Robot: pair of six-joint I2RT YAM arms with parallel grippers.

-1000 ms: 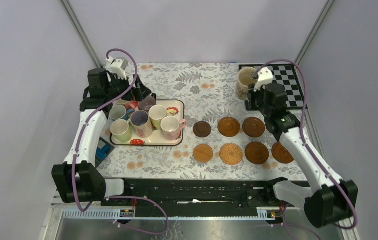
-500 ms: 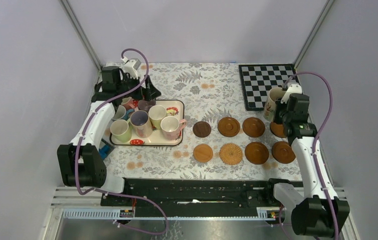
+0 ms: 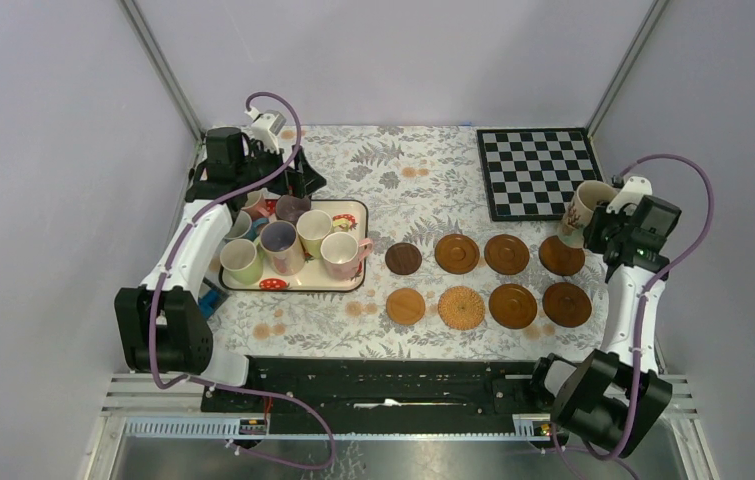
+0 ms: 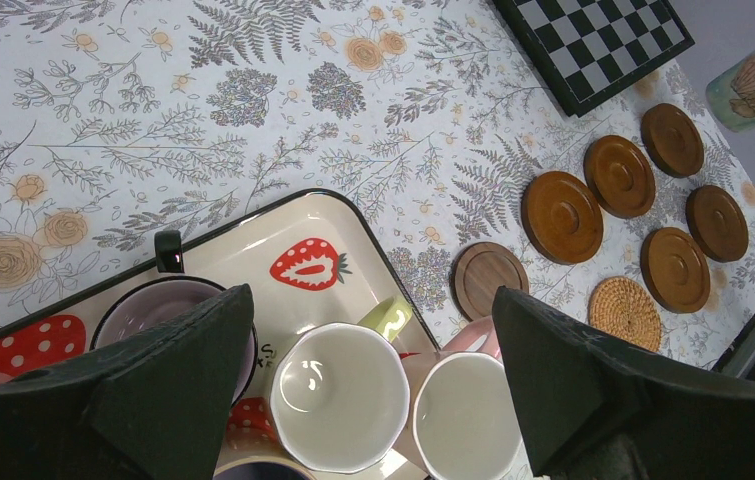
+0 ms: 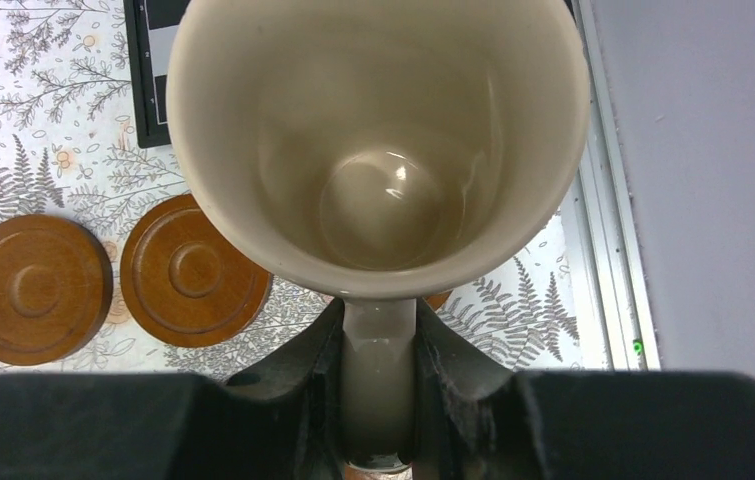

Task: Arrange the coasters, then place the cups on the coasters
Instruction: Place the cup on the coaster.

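A tall patterned cream cup hangs tilted in my right gripper, which is shut on its handle. It hovers just above the back right coaster; an edge of that coaster peeks from under the cup. Several brown coasters lie in two rows, among them a dark one and a woven one. My left gripper stands open above the cups in the tray. Between its fingers show a cream cup with a green handle and a pink cup.
The black-and-white checkerboard mat lies at the back right. A metal rail and the grey wall close off the table's right side near the held cup. A blue object sits left of the tray.
The right arm carried the patterned cup from the checkerboard mat rightward and nearer, to above the back right coaster. The left gripper shifted slightly over the tray's back and stayed open.
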